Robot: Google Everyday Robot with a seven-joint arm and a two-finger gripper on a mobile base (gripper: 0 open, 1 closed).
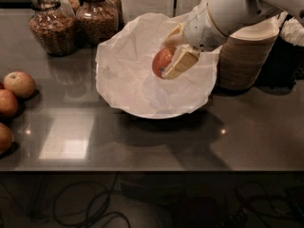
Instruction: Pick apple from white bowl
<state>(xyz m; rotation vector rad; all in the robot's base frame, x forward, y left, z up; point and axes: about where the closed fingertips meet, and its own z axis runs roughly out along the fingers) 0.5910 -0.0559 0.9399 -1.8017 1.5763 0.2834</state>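
Camera view: the pincer [167,57] is pinching the apple [159,63], seemingly just clear of the white bowl [123,87] near the surface's [142,146] far edge. Grasp looks done; lifting it past the rim is left!

Single view. Camera set high on the counter's [156,146] near side, tilted down, facing the jars [97,15] at the back. Close range: the counter fills most of the frame, with cables [90,208] below its front edge. Gripper [170,56], clamped on the apple [160,61], is upper centre-right, over the white bowl [118,80].
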